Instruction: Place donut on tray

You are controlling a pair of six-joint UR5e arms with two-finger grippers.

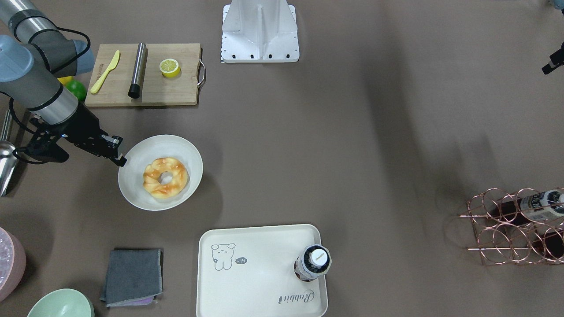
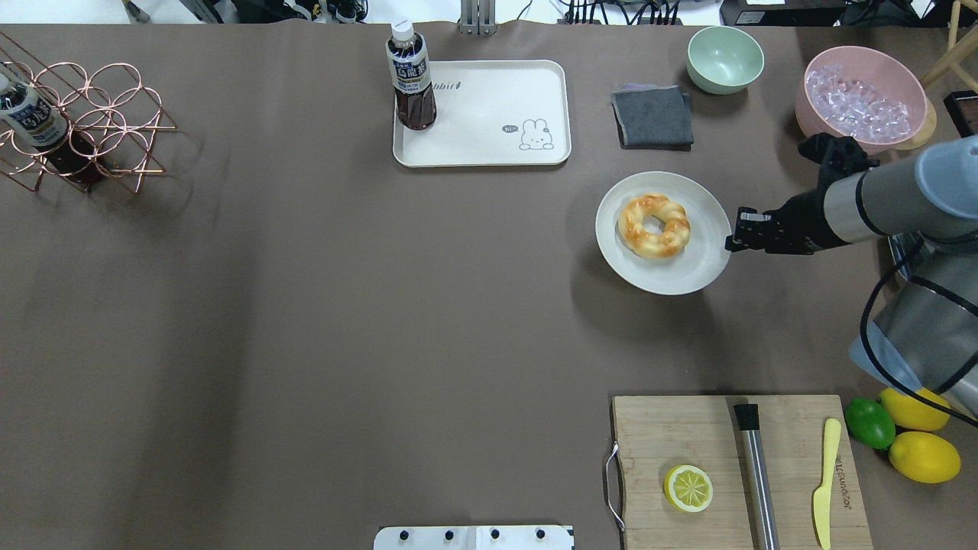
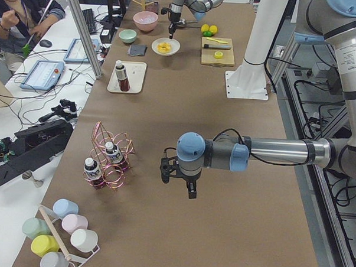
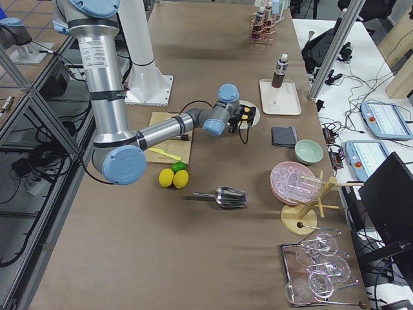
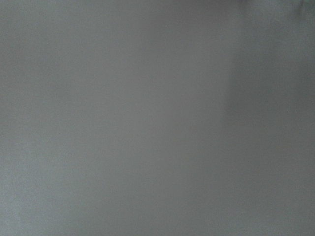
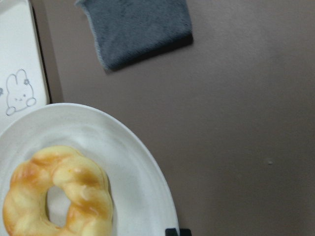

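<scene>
Twisted golden-orange ring donut (image 6: 83, 184) lies on the round off-white plate (image 6: 133, 157), well apart from the cream rectangular rabbit-print tray (image 2: 481, 114). My right gripper (image 2: 731, 243) hangs at the plate's rim, gripping it; its fingers are nearly closed. My left gripper (image 3: 191, 193) hovers over the brown table (image 3: 250, 231); I cannot tell its finger gap.

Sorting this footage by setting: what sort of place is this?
Most likely a robotics lab, not a real kitchen. Kitchen props such as the donut and tray are staged on a covered table. An operator is at a cable-strewn desk beside it, where teach pendants lie.
</scene>
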